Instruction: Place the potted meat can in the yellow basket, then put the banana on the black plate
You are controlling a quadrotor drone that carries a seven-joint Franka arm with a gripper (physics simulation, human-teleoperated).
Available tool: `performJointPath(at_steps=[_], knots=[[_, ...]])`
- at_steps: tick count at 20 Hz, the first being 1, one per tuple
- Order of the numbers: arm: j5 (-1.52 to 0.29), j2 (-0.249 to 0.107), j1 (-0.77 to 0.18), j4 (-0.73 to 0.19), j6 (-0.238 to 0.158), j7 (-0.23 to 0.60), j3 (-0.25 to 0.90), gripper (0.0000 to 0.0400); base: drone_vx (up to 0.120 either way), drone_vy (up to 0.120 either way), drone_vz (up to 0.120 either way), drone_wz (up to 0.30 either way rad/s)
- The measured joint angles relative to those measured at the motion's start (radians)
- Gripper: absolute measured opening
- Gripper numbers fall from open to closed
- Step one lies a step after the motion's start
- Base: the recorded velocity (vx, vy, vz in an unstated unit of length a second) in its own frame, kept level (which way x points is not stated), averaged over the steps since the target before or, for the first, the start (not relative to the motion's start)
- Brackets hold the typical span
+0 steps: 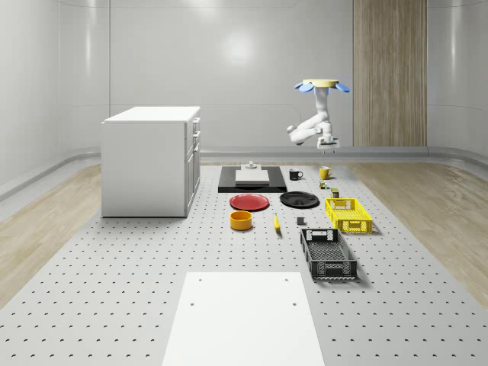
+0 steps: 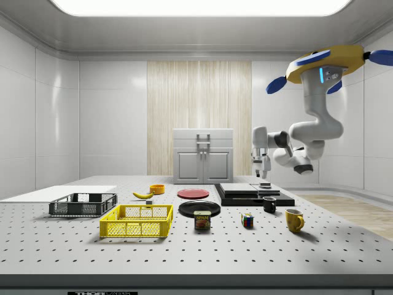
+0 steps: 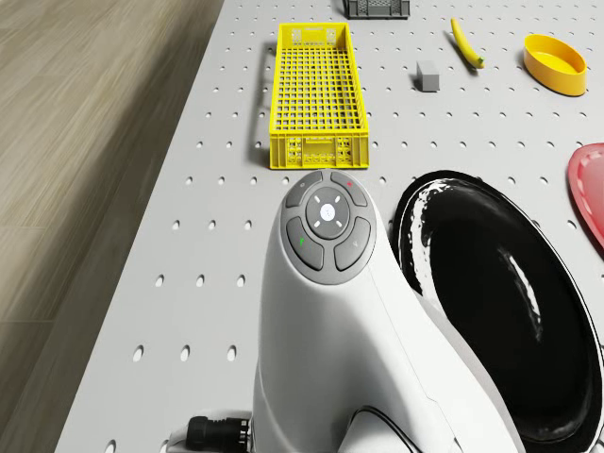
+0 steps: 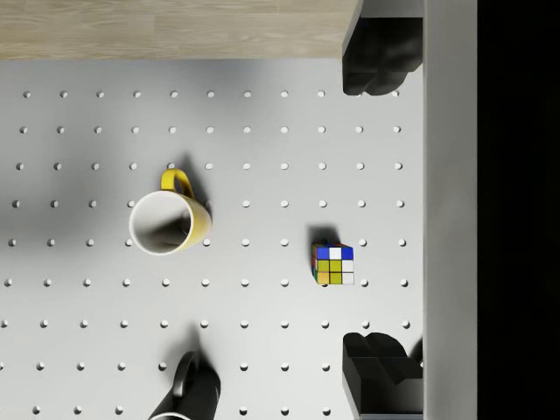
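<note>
Hovering high over the far right part of the bench (image 1: pixel 114 305), the drone (image 2: pixel 331 61) is kept well above the yellow mug (image 4: pixel 166 223) and the puzzle cube (image 4: pixel 333 264). A risk is judged here: the potted meat can (image 2: pixel 202 220) stands near these neighbours, just beside the yellow basket (image 2: pixel 136 221), so a descent aimed slightly off could knock the cube or mug instead. The arm is bent in an elbow below the drone, with the wrist turned straight down. The end effector (image 4: pixel 381 214) is seen spread wide and empty, nothing between its fingers (image 4: pixel 376 61). The banana (image 1: pixel 276 222) lies apart from the black plate (image 1: pixel 299 200).
</note>
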Motion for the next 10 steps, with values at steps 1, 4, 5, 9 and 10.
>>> performJointPath(at_steps=[1,4,5,9,10], knots=[[-0.001,-0.007,-0.01,0.0,0.0,0.007,0.005,0.04,0.12,0.0,-0.12,0.0],[-0.001,-0.026,-0.032,-0.001,0.003,0.023,0.018,0.04,0.12,0.0,-0.12,0.0],[0.001,-0.032,-0.038,-0.001,0.006,0.027,0.021,0.04,0.12,0.0,-0.12,0.0],[0.008,-0.056,-0.055,0.0,0.019,0.041,0.033,0.04,0.12,0.0,-0.12,0.0],[0.01,-0.061,-0.059,0.0,0.022,0.044,0.035,0.04,0.12,0.0,-0.12,0.0]])
